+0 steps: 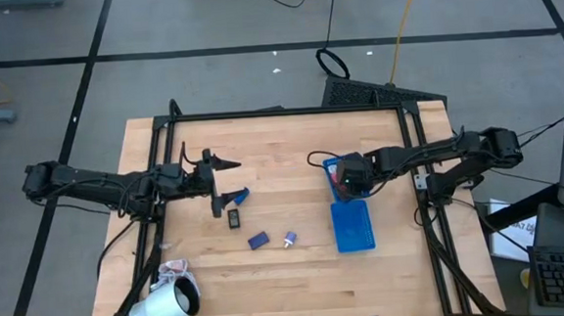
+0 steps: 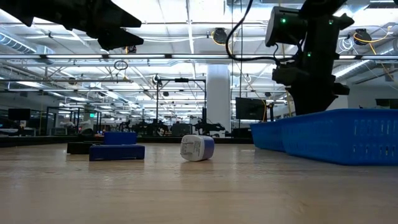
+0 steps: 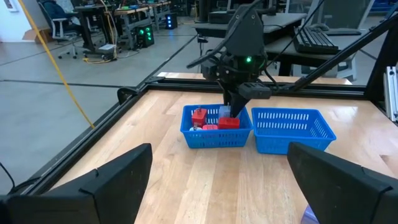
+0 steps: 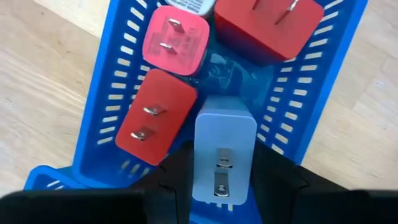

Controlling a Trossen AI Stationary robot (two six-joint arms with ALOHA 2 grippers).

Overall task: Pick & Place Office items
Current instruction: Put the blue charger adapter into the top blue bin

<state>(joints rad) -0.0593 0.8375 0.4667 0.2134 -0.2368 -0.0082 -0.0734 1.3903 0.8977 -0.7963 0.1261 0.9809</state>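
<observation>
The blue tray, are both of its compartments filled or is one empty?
One is empty. The blue tray holds red blocks in one compartment; the other shows only bare mesh.

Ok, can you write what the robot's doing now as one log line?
right gripper: shut on light blue block, over blue tray | left gripper: open, empty
</observation>
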